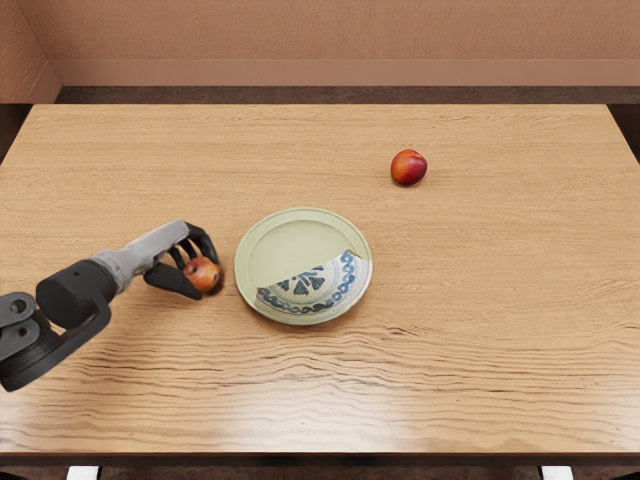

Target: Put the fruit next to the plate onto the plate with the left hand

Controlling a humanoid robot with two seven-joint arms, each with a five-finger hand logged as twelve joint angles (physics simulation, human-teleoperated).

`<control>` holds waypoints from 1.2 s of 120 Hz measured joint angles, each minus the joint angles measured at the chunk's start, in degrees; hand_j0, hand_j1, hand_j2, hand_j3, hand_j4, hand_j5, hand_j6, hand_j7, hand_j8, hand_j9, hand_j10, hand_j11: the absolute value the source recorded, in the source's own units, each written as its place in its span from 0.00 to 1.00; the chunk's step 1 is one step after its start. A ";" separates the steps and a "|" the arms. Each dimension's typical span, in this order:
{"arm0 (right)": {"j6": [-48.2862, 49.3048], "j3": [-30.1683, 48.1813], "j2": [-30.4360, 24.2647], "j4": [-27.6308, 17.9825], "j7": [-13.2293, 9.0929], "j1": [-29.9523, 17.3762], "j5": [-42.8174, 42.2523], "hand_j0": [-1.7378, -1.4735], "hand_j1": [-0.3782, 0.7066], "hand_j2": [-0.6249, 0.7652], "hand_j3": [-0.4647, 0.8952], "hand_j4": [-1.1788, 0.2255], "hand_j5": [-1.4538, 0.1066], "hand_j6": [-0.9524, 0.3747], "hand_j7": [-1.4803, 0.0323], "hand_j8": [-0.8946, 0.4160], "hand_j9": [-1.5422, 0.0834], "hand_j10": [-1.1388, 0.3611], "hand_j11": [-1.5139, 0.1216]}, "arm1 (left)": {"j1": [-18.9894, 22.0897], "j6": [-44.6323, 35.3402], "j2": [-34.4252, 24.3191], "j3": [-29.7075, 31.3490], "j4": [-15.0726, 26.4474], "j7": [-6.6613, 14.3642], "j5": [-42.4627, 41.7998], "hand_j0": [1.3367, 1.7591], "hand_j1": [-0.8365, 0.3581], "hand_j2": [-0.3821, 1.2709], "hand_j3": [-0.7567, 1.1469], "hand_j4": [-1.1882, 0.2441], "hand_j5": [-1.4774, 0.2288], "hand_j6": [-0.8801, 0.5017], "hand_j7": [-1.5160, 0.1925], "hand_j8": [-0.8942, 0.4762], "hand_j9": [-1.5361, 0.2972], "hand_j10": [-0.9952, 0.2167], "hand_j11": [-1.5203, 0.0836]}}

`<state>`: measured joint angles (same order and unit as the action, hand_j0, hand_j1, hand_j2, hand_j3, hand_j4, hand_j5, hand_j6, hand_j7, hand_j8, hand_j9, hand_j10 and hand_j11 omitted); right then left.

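Fingers (205, 241) of my left hand (186, 262) are curled round a small red-orange fruit (202, 272), just to the left of the plate (290, 232).

Around me lies a broad wooden table (450, 330). The plate is round and pale, with a blue pattern across its near right part, and it sits a little left of the table's middle. A second fruit (408, 167), red and roundish, lies on the wood well apart from my hand, beyond the plate and off to its right. Between the fruit I hold and the plate's nearest rim I see only a narrow strip of bare wood. My forearm (75, 295) reaches in from the lower left edge, grey above and black at the joint.

As to the grip: the dark fingers arch over the top and far side of the fruit, the thumb lies under its near side, and the fruit shows between them, facing the plate. They are closed upon it, not spread. Whether the fruit rests on the wood or is just clear of it, I cannot tell from this slant.
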<state>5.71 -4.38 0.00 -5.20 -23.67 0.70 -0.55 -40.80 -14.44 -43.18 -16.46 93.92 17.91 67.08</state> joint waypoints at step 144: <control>-0.18 -0.26 0.00 0.01 -0.05 1.06 -0.15 0.30 0.03 0.45 0.34 0.84 0.93 0.72 0.98 0.68 0.95 0.76 0.93 | -22.04 10.42 7.30 -1.12 4.91 16.20 -10.17 0.76 0.39 0.54 0.40 0.35 0.25 0.36 0.30 0.32 0.30 0.20 0.33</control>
<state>5.54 -4.64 0.00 -5.19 -23.71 1.76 -0.70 -62.84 -4.01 -35.88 -17.57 98.83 34.11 56.92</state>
